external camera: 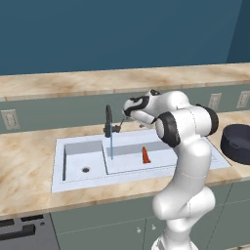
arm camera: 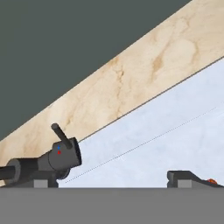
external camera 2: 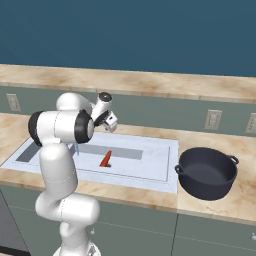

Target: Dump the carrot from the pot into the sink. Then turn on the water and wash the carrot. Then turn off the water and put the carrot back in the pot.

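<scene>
The carrot (external camera: 145, 155) stood in the wider basin of the sink (external camera: 68, 181), just beside the water (external camera: 111, 146) running from the faucet (external camera: 108, 122). The gripper (arm camera: 112, 183) hovered near the faucet handle, fingers spread wide and apparently holding nothing, while the pot (external camera 2: 207, 173) sat on the counter (external camera: 24, 166) right of the sink

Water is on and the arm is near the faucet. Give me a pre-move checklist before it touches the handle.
1. Water running from the faucet: ok, a blue stream falls into the sink.
2. Carrot in the basin: ok, but it stands beside the stream, not under it.
3. Gripper free: ok, jaws wide, holding nothing.
4. Faucet handle within sight: ok, the hand view shows it close, left of the fingertips.
5. Pot ready for return: ok, upright and empty on the counter.
6. Carrot washed enough: cannot tell.
</scene>
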Controlling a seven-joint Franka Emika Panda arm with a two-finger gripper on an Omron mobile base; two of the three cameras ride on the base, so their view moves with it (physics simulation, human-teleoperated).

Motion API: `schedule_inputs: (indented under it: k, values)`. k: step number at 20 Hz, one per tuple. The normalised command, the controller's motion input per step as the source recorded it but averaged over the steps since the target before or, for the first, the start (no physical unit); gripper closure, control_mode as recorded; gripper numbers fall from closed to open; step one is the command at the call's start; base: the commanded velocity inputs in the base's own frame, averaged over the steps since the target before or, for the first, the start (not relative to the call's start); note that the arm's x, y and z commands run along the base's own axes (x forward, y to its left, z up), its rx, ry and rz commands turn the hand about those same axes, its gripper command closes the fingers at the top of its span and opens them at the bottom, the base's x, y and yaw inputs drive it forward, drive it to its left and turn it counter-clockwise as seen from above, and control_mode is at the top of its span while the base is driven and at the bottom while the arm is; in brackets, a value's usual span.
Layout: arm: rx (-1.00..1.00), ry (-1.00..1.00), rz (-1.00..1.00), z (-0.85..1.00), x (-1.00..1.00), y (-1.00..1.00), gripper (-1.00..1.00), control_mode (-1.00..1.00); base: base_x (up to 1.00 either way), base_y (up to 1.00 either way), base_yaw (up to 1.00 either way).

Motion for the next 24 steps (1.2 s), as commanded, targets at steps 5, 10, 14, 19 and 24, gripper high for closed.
schedule_inputs:
  k: [5,10,14,19,24]
  values:
    - [-0.09,0.05,0.00,-0.12,0.00,-0.07,-1.00,-1.00,0.00,0.00,0.00]
    - [-0.03,0.07,0.00,-0.17,0.00,-0.03,-1.00,-1.00,0.00,0.00,0.00]
    - [0.00,0.03,0.01,-0.19,0.03,0.00,-1.00,-1.00,0.00,0.00,0.00]
    - [0.00,0.01,0.02,-0.16,0.10,0.00,-1.00,-1.00,0.00,0.00,0.00]
    - [0.00,0.00,0.01,-0.14,0.08,0.00,-1.00,-1.00,0.00,0.00,0.00]
